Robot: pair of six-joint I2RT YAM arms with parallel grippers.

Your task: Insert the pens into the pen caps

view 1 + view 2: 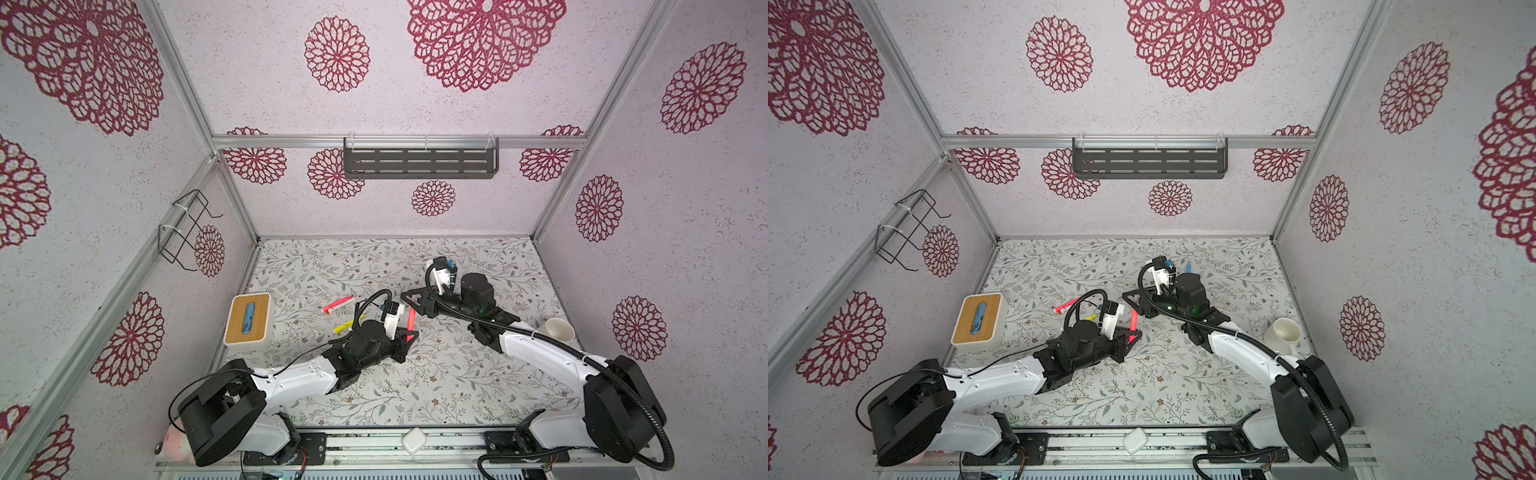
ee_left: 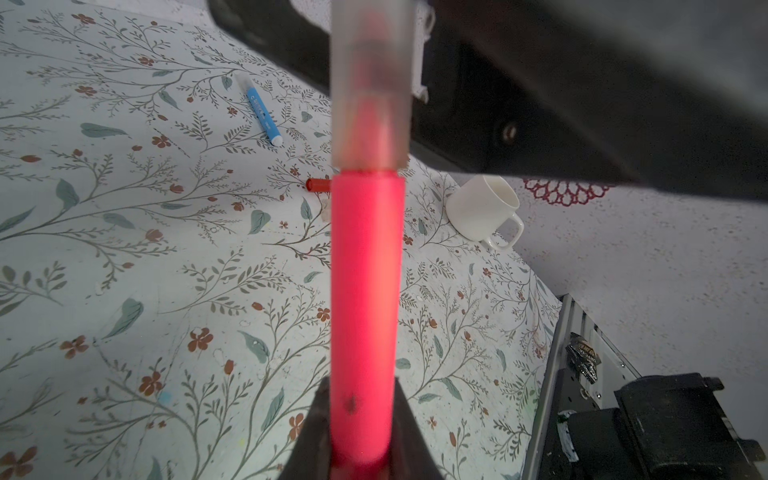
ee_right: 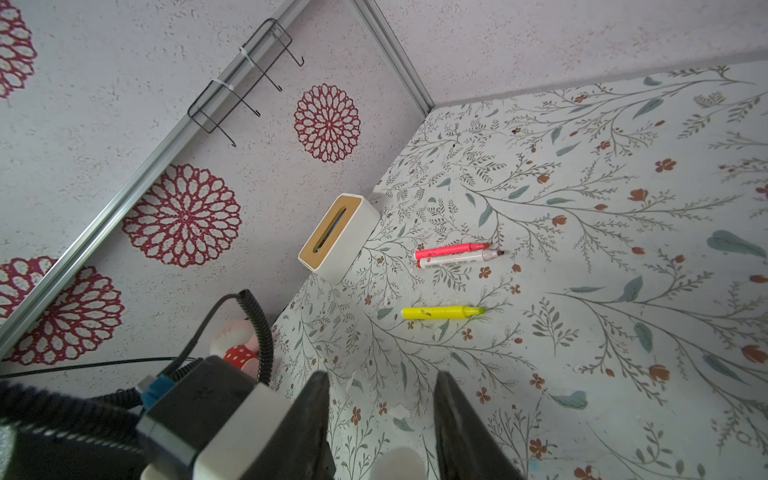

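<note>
My left gripper (image 2: 361,386) is shut on the lower end of a pink pen (image 2: 365,291), which it holds up off the table. A translucent pen cap (image 2: 372,83) sits over the pen's tip, its rim against the pink body. In both top views the pen (image 1: 411,322) (image 1: 1133,320) runs from the left gripper (image 1: 405,336) up to my right gripper (image 1: 409,297). The right gripper (image 3: 380,376) has its jaws apart, and the cap's pale end (image 3: 397,465) shows between them, touching neither. A pink pen (image 3: 451,250), a white pen (image 3: 457,260) and a yellow pen (image 3: 442,312) lie on the table. A blue pen (image 2: 262,110) and a red cap (image 2: 318,184) lie farther off.
A white box with a wooden lid (image 1: 248,318) stands at the table's left edge. At the right edge is a white mug (image 1: 559,328). A wire rack (image 1: 189,228) hangs on the left wall and a black shelf (image 1: 419,162) on the back wall. A small white case (image 1: 414,440) rests on the front rail.
</note>
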